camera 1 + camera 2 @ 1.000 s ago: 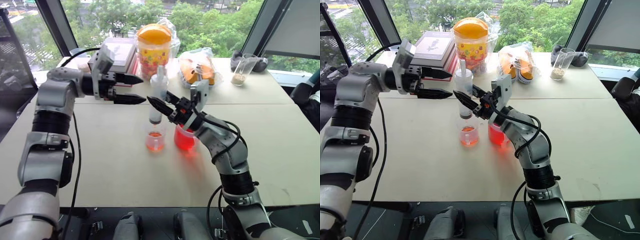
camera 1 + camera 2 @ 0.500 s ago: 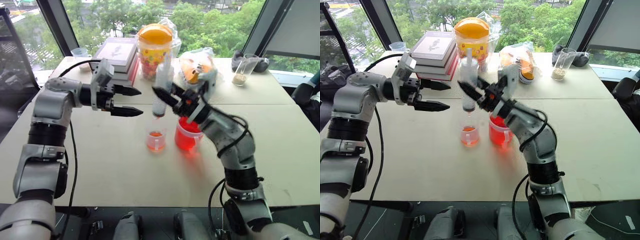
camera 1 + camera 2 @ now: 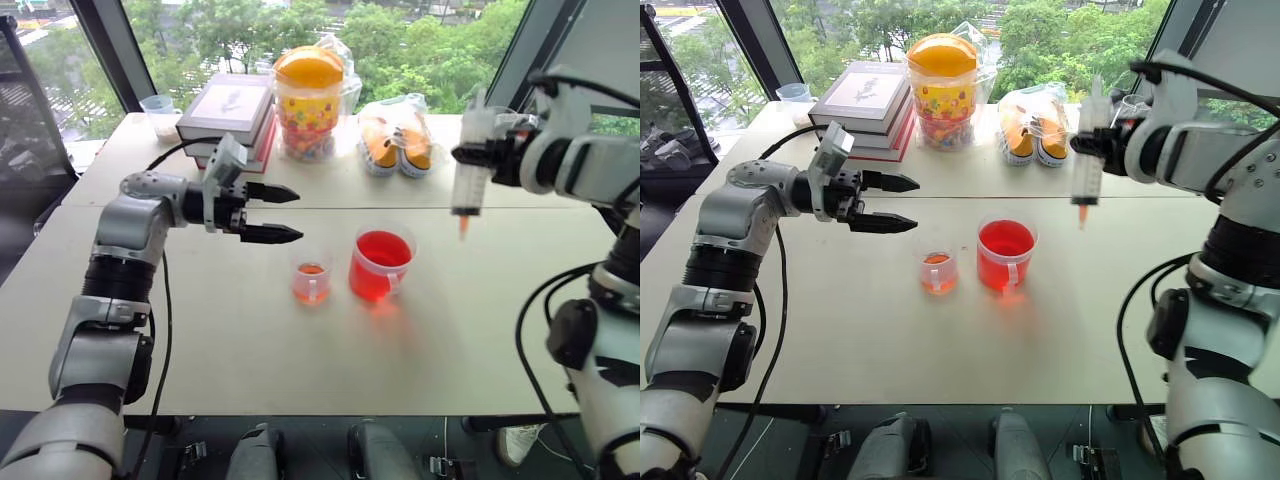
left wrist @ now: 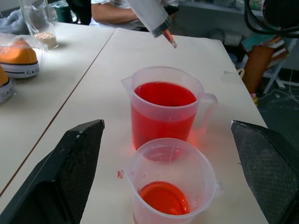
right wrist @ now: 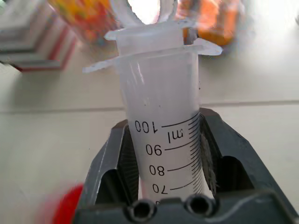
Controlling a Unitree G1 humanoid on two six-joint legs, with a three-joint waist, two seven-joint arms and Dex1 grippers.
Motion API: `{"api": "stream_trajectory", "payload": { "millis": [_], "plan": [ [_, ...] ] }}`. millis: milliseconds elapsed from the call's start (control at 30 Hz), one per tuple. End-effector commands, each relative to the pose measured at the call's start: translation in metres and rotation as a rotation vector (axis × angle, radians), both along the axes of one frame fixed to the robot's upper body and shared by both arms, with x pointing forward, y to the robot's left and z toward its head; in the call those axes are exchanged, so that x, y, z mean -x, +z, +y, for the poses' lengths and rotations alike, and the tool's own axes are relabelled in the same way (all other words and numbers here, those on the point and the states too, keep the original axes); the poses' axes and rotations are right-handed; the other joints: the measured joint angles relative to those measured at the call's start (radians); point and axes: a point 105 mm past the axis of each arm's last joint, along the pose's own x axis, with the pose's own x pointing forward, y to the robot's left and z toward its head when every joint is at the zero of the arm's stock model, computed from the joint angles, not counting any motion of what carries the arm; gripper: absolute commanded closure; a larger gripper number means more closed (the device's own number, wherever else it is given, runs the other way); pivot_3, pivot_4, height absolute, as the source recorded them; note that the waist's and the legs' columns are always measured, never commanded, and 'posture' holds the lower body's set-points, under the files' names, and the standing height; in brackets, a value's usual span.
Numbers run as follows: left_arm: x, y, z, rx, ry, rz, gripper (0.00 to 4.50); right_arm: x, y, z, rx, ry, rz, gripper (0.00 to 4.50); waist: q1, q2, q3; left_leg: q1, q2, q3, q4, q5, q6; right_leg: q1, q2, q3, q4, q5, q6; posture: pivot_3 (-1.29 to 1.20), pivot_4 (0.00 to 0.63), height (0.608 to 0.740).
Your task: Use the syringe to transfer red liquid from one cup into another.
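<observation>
Beige table; right gripper clamped on upright syringe; left gripper wide apart above small beaker.

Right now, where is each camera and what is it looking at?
Head eyes: high, facing down at the table; both arms show.
Left wrist: looks between the open left gripper at beaker and red cup.
Right wrist: looks along the right gripper, shut on the syringe.
All share the syringe.
</observation>
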Motion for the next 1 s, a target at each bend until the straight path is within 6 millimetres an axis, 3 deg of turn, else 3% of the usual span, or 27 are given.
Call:
{"api": "stream_trajectory", "payload": {
  "millis": [33,333,500,600,700,833,1000],
  "plan": [
    [0.004,0.007,-0.003,0.010,-0.016,-0.051,0.05,0.002,-0.028,-0.005,0.008,0.021,0.131,3.10,-0.001,0.000,0.000,0.000,0.000,0.000,0.000,0.000,0.000,0.000,0.000,0.000,0.000,0.001,0.001,0.00,0.150,0.740],
    [0.010,0.007,-0.001,0.013,-0.010,-0.044,0.05,-0.003,-0.091,-0.027,0.012,-0.026,0.339,3.10,0.003,0.000,0.000,-0.001,0.000,0.000,0.001,0.000,0.000,0.000,0.000,0.000,0.000,0.001,0.001,0.00,0.150,0.740],
    [0.013,0.005,0.001,0.004,-0.001,-0.030,0.05,-0.002,-0.103,-0.027,0.005,-0.001,0.365,3.10,0.004,0.000,0.000,-0.001,0.000,0.000,0.001,0.000,0.000,0.000,0.000,0.000,0.000,0.001,0.001,0.00,0.150,0.740],
    [0.017,0.004,0.002,0.003,-0.006,-0.010,0.00,-0.001,-0.104,-0.026,-0.015,0.008,0.368,1.78,0.002,0.000,0.000,0.000,0.000,0.000,0.001,0.000,0.000,0.000,0.000,0.000,0.000,0.001,0.001,0.00,0.150,0.740],
    [0.019,0.004,0.002,0.004,-0.010,0.002,0.00,0.003,-0.099,-0.024,-0.044,0.033,0.355,0.22,0.004,0.000,0.000,0.000,0.000,0.000,0.001,0.000,0.000,0.000,0.000,0.000,0.000,0.001,0.001,0.00,0.150,0.740],
    [0.023,0.005,0.003,0.002,-0.020,0.016,0.00,0.013,-0.074,-0.025,0.011,0.075,0.256,0.10,0.006,0.000,0.000,-0.001,0.000,0.000,0.001,0.000,0.000,0.000,0.000,0.000,0.000,0.001,0.001,0.00,0.150,0.740],
    [0.026,0.005,0.006,0.000,-0.016,0.028,0.00,0.049,-0.029,-0.009,0.116,0.264,0.041,0.10,0.010,0.000,0.000,-0.001,0.000,0.000,0.001,0.000,0.000,0.000,0.000,0.000,0.000,0.000,0.002,0.00,0.150,0.740]
  ]
}}
